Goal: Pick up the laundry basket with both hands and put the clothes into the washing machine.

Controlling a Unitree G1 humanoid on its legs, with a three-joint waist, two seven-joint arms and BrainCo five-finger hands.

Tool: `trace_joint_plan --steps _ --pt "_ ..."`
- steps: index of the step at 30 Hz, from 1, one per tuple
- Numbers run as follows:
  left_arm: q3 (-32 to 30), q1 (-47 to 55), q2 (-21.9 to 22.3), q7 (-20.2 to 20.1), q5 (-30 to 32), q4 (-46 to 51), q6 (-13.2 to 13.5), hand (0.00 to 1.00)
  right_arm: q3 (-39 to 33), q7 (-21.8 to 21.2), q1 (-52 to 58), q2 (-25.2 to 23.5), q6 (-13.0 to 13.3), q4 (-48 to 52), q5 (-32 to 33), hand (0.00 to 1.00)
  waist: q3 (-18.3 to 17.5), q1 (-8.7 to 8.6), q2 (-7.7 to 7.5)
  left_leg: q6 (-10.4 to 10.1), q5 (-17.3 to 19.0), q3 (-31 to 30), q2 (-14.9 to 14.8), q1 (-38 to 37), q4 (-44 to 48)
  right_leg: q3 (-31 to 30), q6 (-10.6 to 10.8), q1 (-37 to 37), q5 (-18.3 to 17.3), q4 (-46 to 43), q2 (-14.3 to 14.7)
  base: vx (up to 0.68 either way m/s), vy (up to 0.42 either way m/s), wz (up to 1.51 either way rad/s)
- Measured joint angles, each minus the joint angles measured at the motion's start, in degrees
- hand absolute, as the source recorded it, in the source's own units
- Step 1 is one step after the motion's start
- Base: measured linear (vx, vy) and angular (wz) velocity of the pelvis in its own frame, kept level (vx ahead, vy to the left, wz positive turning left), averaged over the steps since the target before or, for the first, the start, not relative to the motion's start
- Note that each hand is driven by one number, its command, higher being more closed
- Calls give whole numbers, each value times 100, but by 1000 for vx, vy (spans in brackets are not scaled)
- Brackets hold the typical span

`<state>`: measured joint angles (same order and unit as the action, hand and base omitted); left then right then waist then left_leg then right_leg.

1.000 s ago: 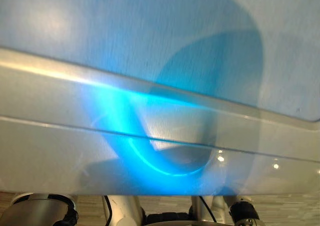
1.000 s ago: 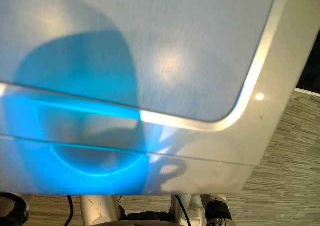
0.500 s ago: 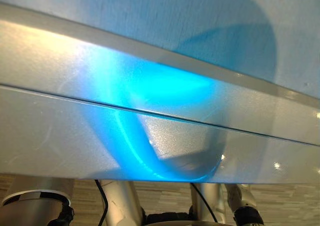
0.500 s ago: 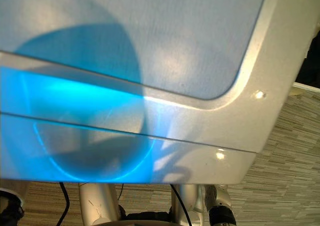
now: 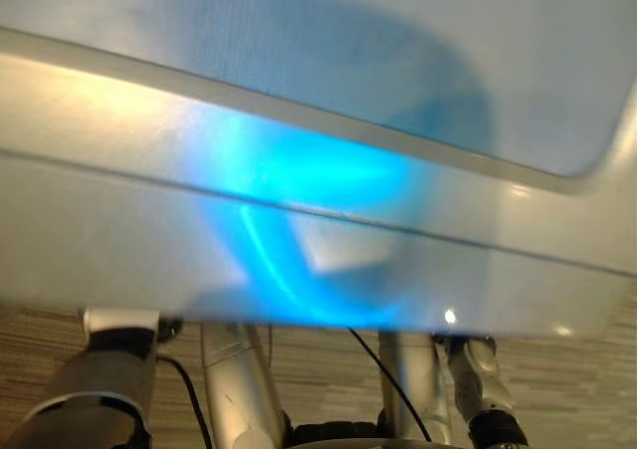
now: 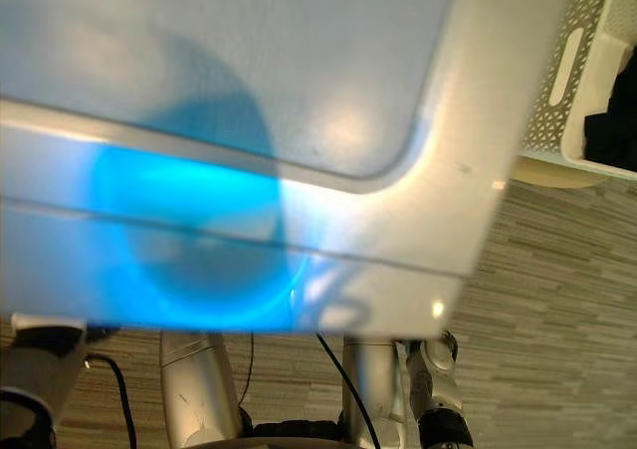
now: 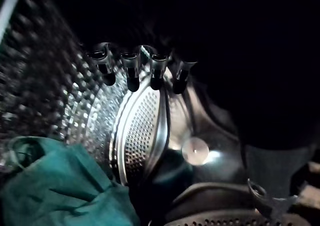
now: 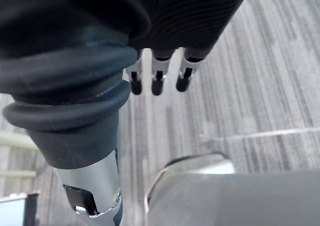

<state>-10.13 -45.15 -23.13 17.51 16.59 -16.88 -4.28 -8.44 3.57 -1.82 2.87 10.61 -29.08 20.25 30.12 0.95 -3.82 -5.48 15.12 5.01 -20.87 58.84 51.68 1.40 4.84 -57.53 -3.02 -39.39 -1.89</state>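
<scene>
The silver washing machine [image 5: 299,170] with its pale blue lid stands very close below my head. My left hand [image 7: 132,68] is inside its perforated steel drum [image 7: 140,131], open, with straight fingers that hold nothing. A teal-green garment [image 7: 60,186] lies in the drum beside that hand. The white laundry basket [image 6: 587,61] stands beyond the machine's right corner, with dark clothes [image 6: 609,130] in it. My right hand [image 8: 157,78] hangs open over the striped floor, away from the basket.
Grey striped flooring [image 6: 557,300] runs to the right of the machine and under its front edge. The basket rests on a pale round surface [image 6: 557,175].
The camera has swung, so the machine's right corner sits further left in the picture and the white basket has come into sight past it. My left forearm reaches further up under the machine's front.
</scene>
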Motion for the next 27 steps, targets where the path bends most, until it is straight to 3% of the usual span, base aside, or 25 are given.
trace_joint_plan --steps 3,4,7,9,12,15,18,22,27 --pt "-383 1462 585 172 -71 563 153 0 -49 5 1 -5 -97 -3 -104 0 -39 63 112 -15 -53 13 89 -562 -365 30 -85 473 -118 120 -45 27 -65 30" --pt "-431 2007 864 211 -162 576 241 0 -121 27 2 -3 -124 -54 -218 0 -48 157 166 -16 -54 25 151 -883 -542 23 -46 742 -153 204 -53 47 -61 25" --pt "-457 3261 1547 262 -544 552 387 0 -234 92 7 -11 -220 -272 -429 0 -161 218 295 -15 -74 17 346 -1751 -990 31 -71 1502 -202 435 -122 86 -32 24" --pt "-452 4055 2076 262 -703 331 520 0 -379 171 111 -2 -229 -511 -512 0 -531 299 444 -28 -103 60 417 -2275 -1296 53 -48 1987 -238 628 -168 152 -7 21" --pt "-577 4713 2440 129 -962 -459 669 0 -416 174 270 -26 -259 -780 -518 0 -961 297 554 -37 -184 134 597 -3051 -1807 121 8 2696 -300 920 -324 181 19 28" --pt "-1072 4936 2658 -179 -1171 -1670 697 0 -527 164 321 -85 -394 -1094 -599 0 -1284 294 569 -46 -219 264 686 -3778 -2243 130 36 3366 -304 1287 -400 167 33 11" --pt "-1944 5038 2838 -542 -1465 -3121 653 0 -796 131 521 -215 -491 -1590 -717 0 -1926 263 533 -117 -362 411 793 -4439 -2868 187 133 4043 -217 1923 -479 189 50 10" --pt "-2675 5286 2857 -919 -1753 -3910 555 0 -1017 110 770 -370 -578 -2177 -755 0 -2635 260 496 -186 -591 750 889 -5288 -3756 140 194 4831 125 2916 -493 179 48 -15" --pt "-2353 5145 2837 -1136 -1695 -4121 539 0 -1009 -30 834 -435 -676 -2540 -860 0 -2935 270 499 -292 -790 1281 937 -6030 -4490 -193 188 5251 442 3614 -409 128 24 -45"
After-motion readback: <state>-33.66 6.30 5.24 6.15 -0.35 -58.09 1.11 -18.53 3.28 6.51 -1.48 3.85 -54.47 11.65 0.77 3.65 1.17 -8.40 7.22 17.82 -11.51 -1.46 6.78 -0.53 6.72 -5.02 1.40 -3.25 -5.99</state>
